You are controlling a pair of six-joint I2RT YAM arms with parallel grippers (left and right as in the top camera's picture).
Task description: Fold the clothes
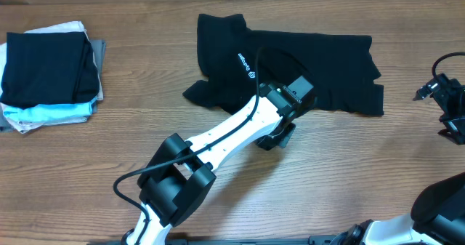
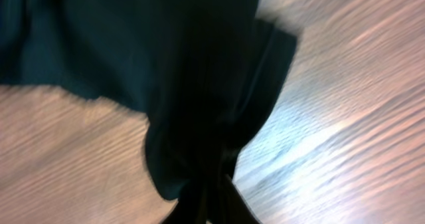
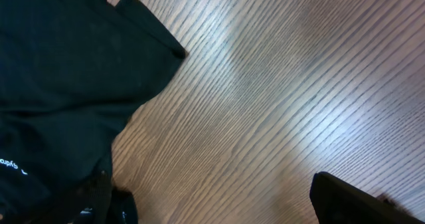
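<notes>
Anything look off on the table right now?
Only the black T-shirt: it lies rumpled and crooked, edges uneven, its near edge bunched in the left claw. The folded stack at left looks tidy enough. Nothing spilled or torn.

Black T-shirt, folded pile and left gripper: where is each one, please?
black T-shirt point(image 1: 320, 63): overhead view, middle of its body.
folded pile point(image 1: 51, 70): overhead view, dark top garment.
left gripper point(image 1: 280, 134): overhead view, dark finger end.

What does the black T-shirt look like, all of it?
The black T-shirt looks like soft, thin fabric. It lies rumpled and partly folded over on the wooden table, toward the far middle. Small white lettering shows on it. The left gripper is shut, pinching a bunch of cloth at its near edge.
</notes>
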